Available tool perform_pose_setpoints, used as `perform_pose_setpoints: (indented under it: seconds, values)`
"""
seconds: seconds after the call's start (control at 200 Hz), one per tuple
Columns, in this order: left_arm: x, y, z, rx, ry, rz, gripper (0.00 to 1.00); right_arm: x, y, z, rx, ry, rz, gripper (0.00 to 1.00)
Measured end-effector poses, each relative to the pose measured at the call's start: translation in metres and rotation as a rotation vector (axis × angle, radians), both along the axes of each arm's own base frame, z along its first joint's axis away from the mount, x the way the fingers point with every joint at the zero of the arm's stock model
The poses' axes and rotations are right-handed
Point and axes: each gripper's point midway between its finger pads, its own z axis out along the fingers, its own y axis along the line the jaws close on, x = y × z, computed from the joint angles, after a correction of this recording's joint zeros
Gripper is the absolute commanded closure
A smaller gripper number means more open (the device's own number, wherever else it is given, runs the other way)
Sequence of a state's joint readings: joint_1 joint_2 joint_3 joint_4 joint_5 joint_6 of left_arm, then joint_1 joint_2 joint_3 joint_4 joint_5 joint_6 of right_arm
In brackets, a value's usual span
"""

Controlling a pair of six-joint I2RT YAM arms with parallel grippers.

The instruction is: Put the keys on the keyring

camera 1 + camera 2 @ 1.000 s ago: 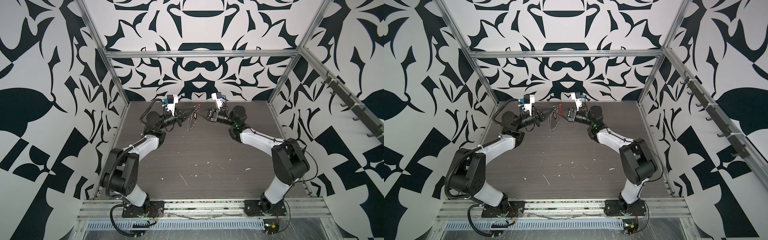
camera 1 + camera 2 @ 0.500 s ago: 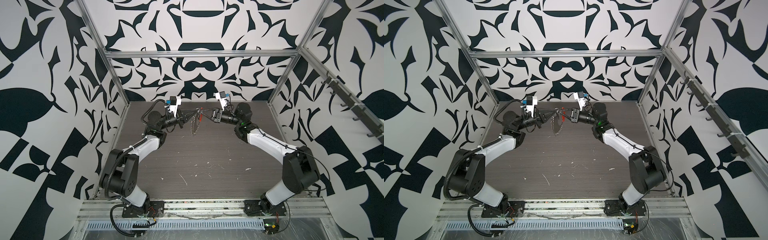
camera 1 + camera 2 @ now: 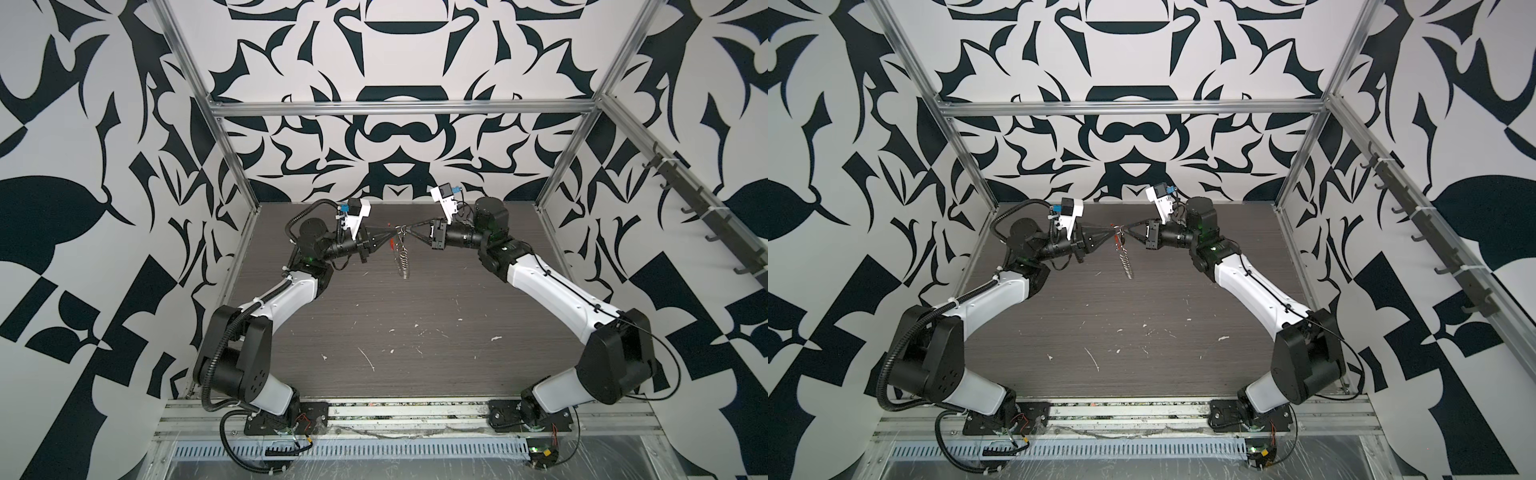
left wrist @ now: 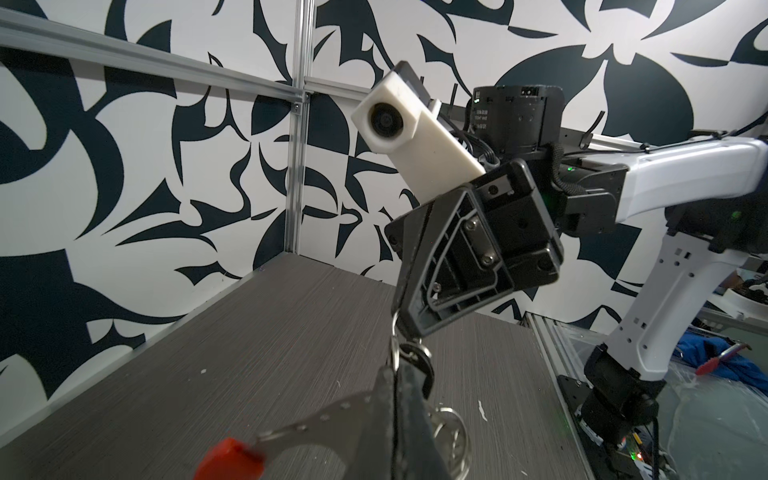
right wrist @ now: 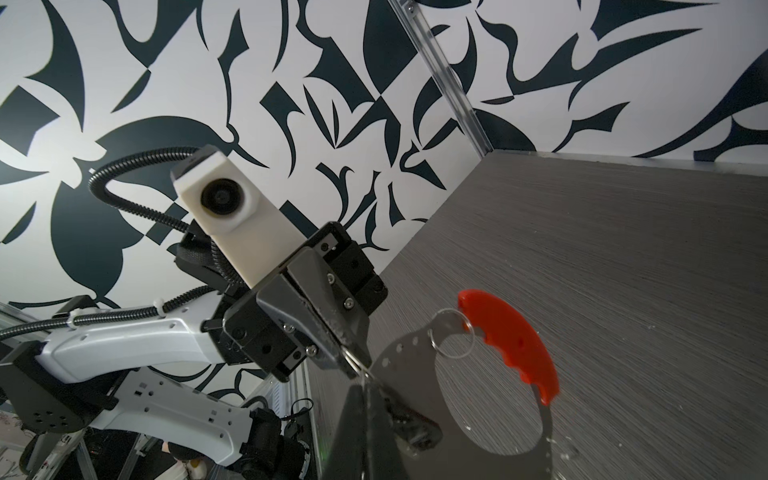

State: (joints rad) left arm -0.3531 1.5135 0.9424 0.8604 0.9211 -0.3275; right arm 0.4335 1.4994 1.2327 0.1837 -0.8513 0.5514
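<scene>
Both grippers meet tip to tip in the air over the far part of the table. My left gripper (image 3: 390, 237) (image 3: 1111, 238) (image 4: 401, 395) is shut on the keyring (image 5: 399, 353), a flat silvery loop with holes and a curved red section (image 5: 513, 345) (image 4: 230, 459). In both top views the keyring (image 3: 403, 262) (image 3: 1126, 264) hangs edge-on below the tips. My right gripper (image 3: 408, 228) (image 3: 1128, 228) (image 5: 365, 395) is shut at the keys (image 5: 411, 424) (image 4: 420, 361), a small black fob with a silver ring lying against its fingers. The exact pinch point is hidden.
A small split ring (image 5: 453, 337) hangs on the keyring by the red section. The dark wood-grain table (image 3: 395, 324) carries scattered white flecks. Aluminium frame posts (image 3: 232, 153) and patterned walls close in the back and sides. A hook rail (image 3: 702, 199) runs along the right wall.
The meeting point of both grippers has drifted slightly right with the keyring. The right arm's elbow has swung outward to the right. Both grippers have stayed shut.
</scene>
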Motion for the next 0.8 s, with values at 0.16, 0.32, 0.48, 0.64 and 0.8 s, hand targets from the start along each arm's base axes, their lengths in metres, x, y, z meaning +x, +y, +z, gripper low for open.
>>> perform_pose_setpoints:
  seconds: [0.16, 0.32, 0.48, 0.64, 0.8]
  values:
    - [-0.004, -0.001, -0.004, 0.037, -0.029, 0.003, 1.00, 0.000, -0.001, -0.005, -0.030, 0.000, -0.005, 1.00]
    - [-0.011, -0.004, -0.001, 0.059, -0.125, 0.006, 1.00, -0.001, -0.002, -0.008, -0.044, 0.000, -0.002, 1.00]
    - [-0.012, -0.004, 0.000, 0.056, -0.134, 0.008, 1.00, -0.001, -0.002, -0.010, -0.048, 0.004, -0.001, 1.00]
    - [-0.010, -0.006, 0.014, -0.013, -0.130, 0.002, 1.00, -0.003, 0.000, -0.003, -0.023, -0.003, 0.014, 1.00]
    - [-0.006, -0.007, 0.022, -0.097, -0.125, -0.016, 1.00, -0.003, 0.001, 0.007, 0.012, -0.009, 0.022, 1.00]
